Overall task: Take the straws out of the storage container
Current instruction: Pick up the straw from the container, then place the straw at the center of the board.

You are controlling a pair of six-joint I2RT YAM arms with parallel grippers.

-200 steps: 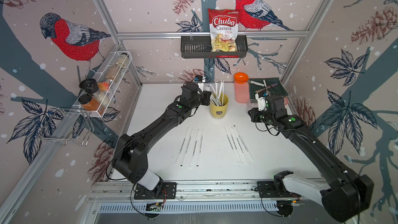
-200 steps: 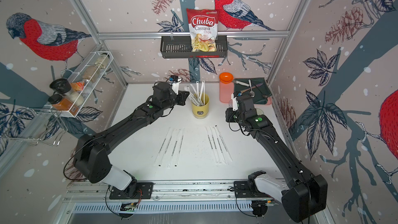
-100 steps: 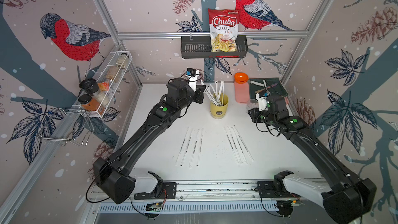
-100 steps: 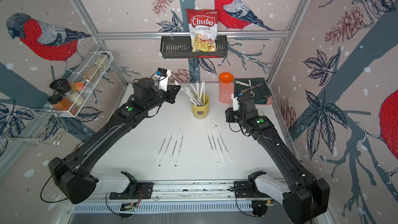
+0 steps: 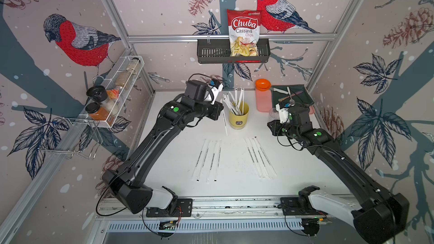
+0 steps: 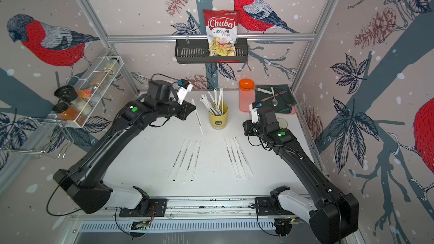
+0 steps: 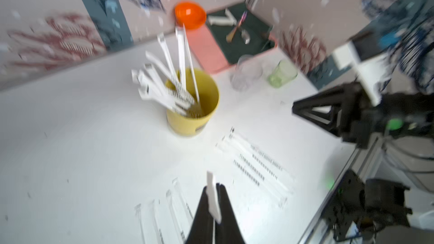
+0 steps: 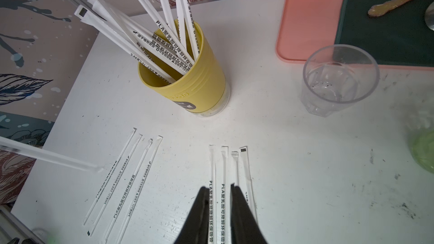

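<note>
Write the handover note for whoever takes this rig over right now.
Left gripper: shut on one held straw, which is out of the storage container and hangs beside it.
Right gripper: open and empty, above the right group.
Done: eight straws lie flat on the table, four in the left group and four in the right group.
Left: lay down the held straw; several cup straws stand in the container.

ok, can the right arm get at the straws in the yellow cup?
Probably yes: nothing stands between the right gripper and the yellow cup, its fingers are apart and empty, and the clear glass sits off to the side.
</note>
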